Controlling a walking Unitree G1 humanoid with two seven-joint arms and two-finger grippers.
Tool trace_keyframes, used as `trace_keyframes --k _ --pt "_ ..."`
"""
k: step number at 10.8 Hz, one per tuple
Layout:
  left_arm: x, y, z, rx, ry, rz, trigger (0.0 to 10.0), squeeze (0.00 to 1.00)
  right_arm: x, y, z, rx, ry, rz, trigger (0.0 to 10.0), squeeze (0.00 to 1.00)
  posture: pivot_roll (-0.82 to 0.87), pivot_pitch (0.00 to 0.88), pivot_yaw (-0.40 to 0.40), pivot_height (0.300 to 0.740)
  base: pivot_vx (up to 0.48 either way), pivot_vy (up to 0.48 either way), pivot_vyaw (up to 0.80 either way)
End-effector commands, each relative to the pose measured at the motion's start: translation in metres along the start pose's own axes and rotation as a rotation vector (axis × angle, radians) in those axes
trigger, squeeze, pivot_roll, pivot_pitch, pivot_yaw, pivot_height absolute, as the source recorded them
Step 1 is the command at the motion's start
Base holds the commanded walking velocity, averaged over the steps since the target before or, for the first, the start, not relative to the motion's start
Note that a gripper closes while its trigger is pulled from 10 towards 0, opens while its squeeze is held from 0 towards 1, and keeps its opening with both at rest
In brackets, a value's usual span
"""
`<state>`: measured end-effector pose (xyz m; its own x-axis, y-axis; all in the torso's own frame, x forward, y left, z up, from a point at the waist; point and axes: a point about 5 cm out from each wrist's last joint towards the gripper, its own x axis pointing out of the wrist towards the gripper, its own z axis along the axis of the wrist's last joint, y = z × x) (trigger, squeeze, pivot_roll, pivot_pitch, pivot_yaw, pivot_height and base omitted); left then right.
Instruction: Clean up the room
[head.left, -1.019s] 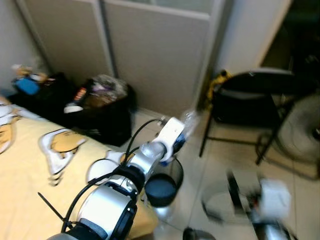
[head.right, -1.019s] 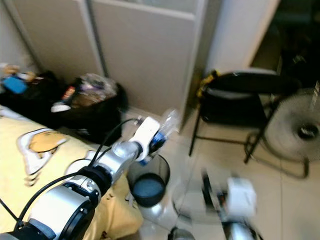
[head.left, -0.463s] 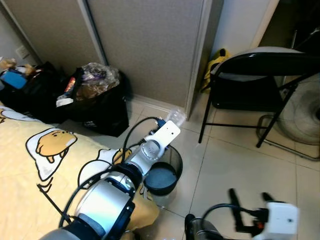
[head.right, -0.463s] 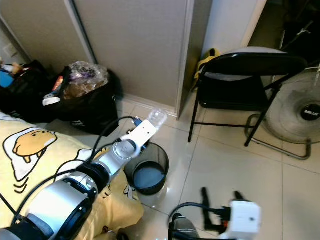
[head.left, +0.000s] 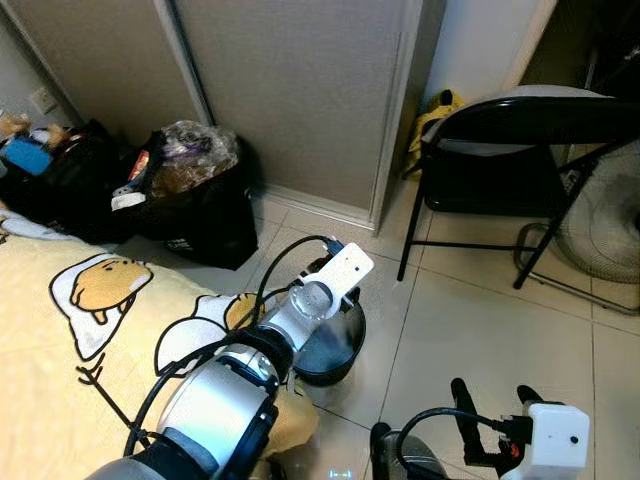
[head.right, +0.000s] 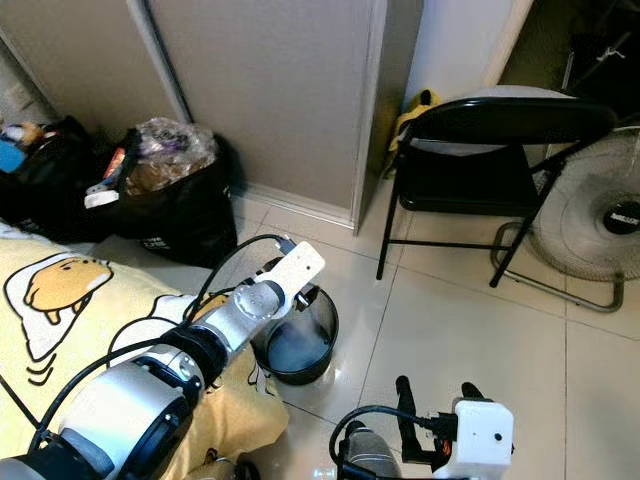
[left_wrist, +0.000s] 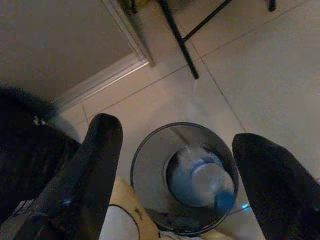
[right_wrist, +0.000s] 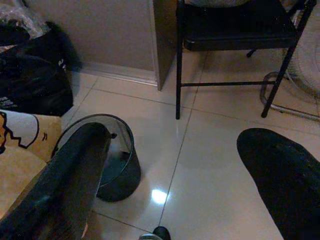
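A tiled floor runs past a folding chair (head.left: 520, 150) and a black rubbish bag (head.left: 195, 200). The left end effector (left_wrist: 175, 165) hangs spread wide and empty directly over the waste bin (left_wrist: 150, 180), with the plastic bottle (left_wrist: 202, 177) lying inside at the bottom. The right end effector (right_wrist: 175, 170) is also open, low beside the bin, holding nothing

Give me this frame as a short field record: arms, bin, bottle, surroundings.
left gripper: open, over the bin
right gripper: open, low over the floor tiles, holding nothing
bin: round, dark, on the tiles beside the bed
bottle: clear plastic, blue cap, lying inside the bin
bed: yellow cover with cartoon print
black bag: stuffed full, against the wall
chair: black folding, right of the bin
fan: beside the chair
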<state>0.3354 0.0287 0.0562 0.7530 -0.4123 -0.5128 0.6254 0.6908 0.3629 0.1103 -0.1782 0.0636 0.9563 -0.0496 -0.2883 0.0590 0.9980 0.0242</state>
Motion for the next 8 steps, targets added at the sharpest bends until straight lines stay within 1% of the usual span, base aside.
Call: trace_keyframes --k 1,2,3,4,5,6,7,8 --pt "0.001 -0.005 0.006 0.002 -0.020 -0.051 10.0 0.00 0.001 0.002 0.001 0.008 0.004 0.005 10.0 0.53 -0.30 0.166 0.082 0.731 0.000 0.000 0.00" --pt "0.000 0.000 0.011 -0.075 -0.056 -0.051 10.0 0.00 0.009 0.002 0.003 0.007 -0.012 0.011 10.0 0.54 -0.29 0.137 0.093 0.731 0.000 0.000 0.00" --pt "-0.001 0.006 0.012 -0.115 -0.092 -0.034 10.0 0.00 0.018 0.000 0.005 -0.002 -0.030 0.019 10.0 0.54 -0.26 0.101 0.099 0.731 0.000 0.000 0.00" --pt "-0.006 0.025 0.009 -0.181 -0.175 0.019 10.0 0.00 0.042 0.000 0.011 -0.002 -0.075 0.037 10.0 0.54 -0.21 0.037 0.099 0.731 0.000 0.000 0.00" --pt "-0.012 0.041 0.004 -0.233 -0.221 0.063 10.0 0.00 0.054 0.002 0.016 0.001 -0.100 0.050 10.0 0.53 -0.18 0.013 0.094 0.731 0.000 0.000 0.00" --pt "-0.041 0.085 -0.008 -0.363 -0.366 0.229 10.0 0.00 0.091 0.011 0.030 0.006 -0.160 0.096 10.0 0.53 -0.07 0.000 0.063 0.731 0.000 0.000 0.00" --pt "-0.063 0.100 -0.012 -0.409 -0.456 0.304 10.0 0.00 0.109 0.015 0.038 0.001 -0.189 0.120 10.0 0.53 -0.02 0.000 0.039 0.731 0.000 0.000 0.00" --pt "-0.082 0.107 -0.016 -0.406 -0.508 0.370 10.0 0.00 0.121 0.017 0.044 -0.004 -0.204 0.137 10.0 0.53 0.03 0.000 0.009 0.731 0.000 0.000 0.00"
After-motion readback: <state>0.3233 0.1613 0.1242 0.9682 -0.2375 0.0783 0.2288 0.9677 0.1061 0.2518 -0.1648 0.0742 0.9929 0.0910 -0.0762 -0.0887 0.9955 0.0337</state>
